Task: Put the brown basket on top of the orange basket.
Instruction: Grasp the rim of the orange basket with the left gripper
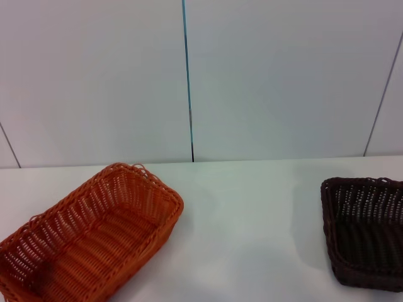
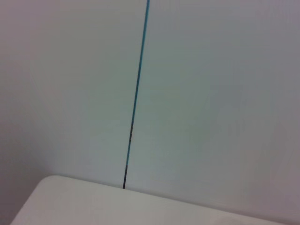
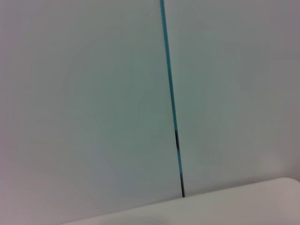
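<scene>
2 baskets on white table (image 1: pixel 252 214), well apart; neither tool in any view.
Orange basket (image 1: pixel 88 236) near left, empty, angled. Brown basket (image 1: pixel 365 229) near right, partly cut off by frame edge. Both wrist cameras face the wall panel seam (image 2: pixel 136 103); tool state: cannot tell.

White table (image 1: pixel 252 226) bears orange basket (image 1: pixel 88 236), brown basket (image 1: pixel 365 229).

A bare test or lab-style setup: a plain white table (image 1: pixel 252 214) stands against pale, featureless wall panels (image 1: pixel 283 75) joined by thin dark seams (image 1: pixel 187 82), with no household or shop furnishings in sight.
</scene>
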